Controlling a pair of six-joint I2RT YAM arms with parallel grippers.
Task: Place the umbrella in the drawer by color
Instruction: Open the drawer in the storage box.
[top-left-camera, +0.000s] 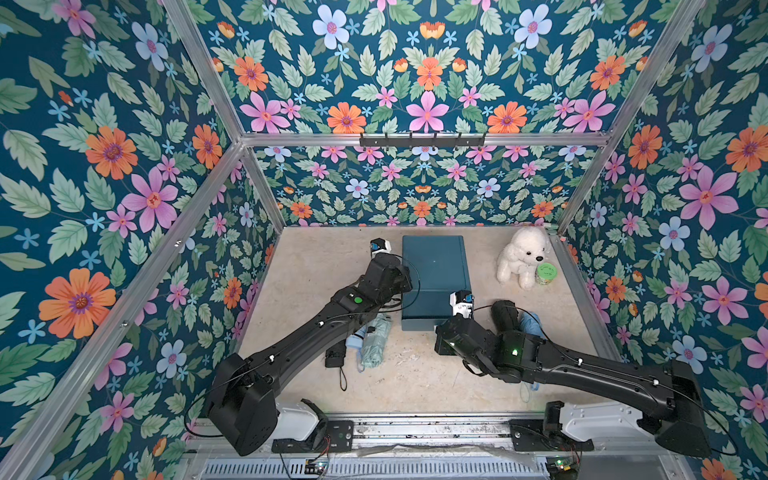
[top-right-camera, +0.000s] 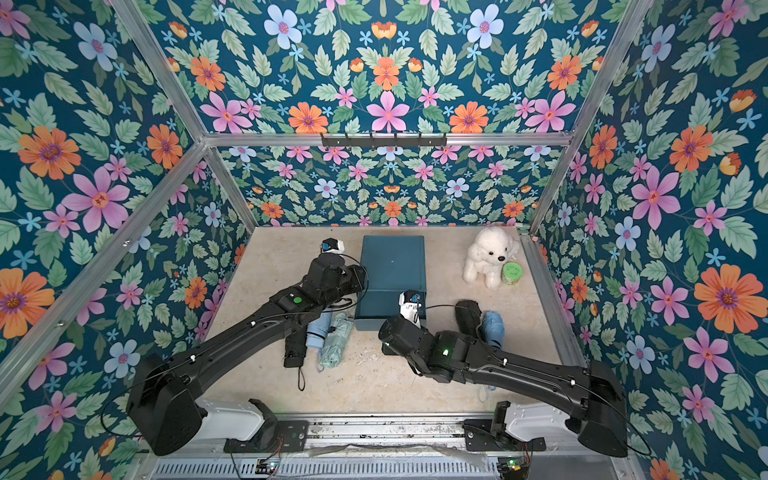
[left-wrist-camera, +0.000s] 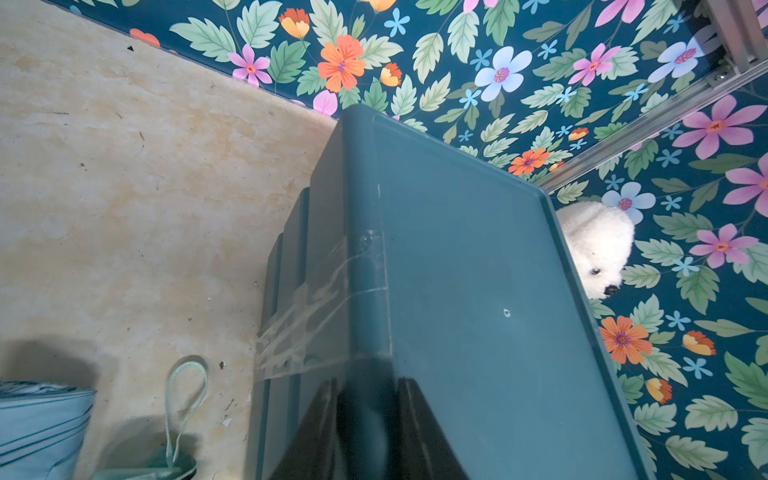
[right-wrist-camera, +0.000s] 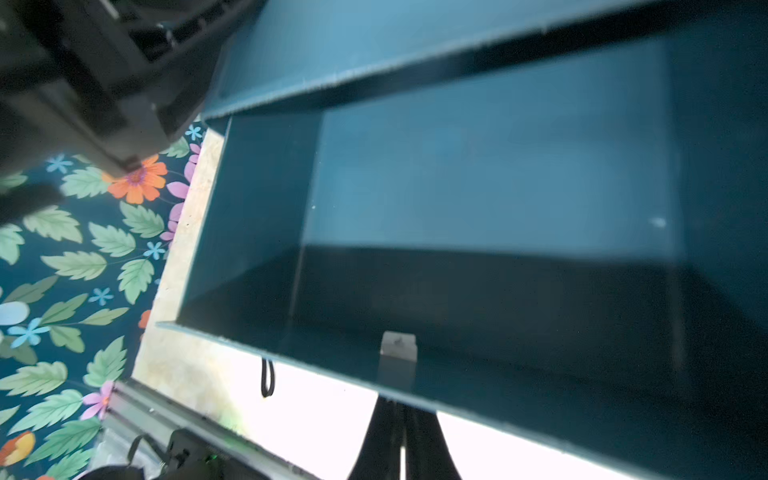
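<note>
- Right gripper (right-wrist-camera: 400, 409) — the fingers are pressing together with only a thin slit between them. Their tips are meeting the front wall of the drawer (right-wrist-camera: 257, 216), close to a small grey tab (right-wrist-camera: 398, 351) on that wall. Whether they are pinching anything there cannot be told.
- The drawer is standing open from the teal cabinet (top-left-camera: 434, 257), its hollow lying directly ahead of the right gripper.
- Left gripper (left-wrist-camera: 365, 380) — the fingers (left-wrist-camera: 419, 419) are standing part-way apart, one on either side of the cabinet's upper side edge. Whether they are pressing on that edge cannot be told; nothing else is showing between them.
- Three folded umbrellas are lying on the table (top-left-camera: 415, 374) behind the left gripper, under that arm and beside the cabinet's front corner: a black umbrella (top-right-camera: 296, 347), a pale blue umbrella (top-right-camera: 320, 330) and a mint umbrella (top-right-camera: 336, 340). They are lying side by side and touching.
- Two more are lying just outboard of the right gripper, against its arm: a second black umbrella (top-left-camera: 505, 316) and a blue umbrella (top-left-camera: 532, 324).
- A plush dog (top-left-camera: 523, 257) is sitting well beyond the right gripper, in the far corner, with a green jar (top-left-camera: 546, 274) touching its paw.
</note>
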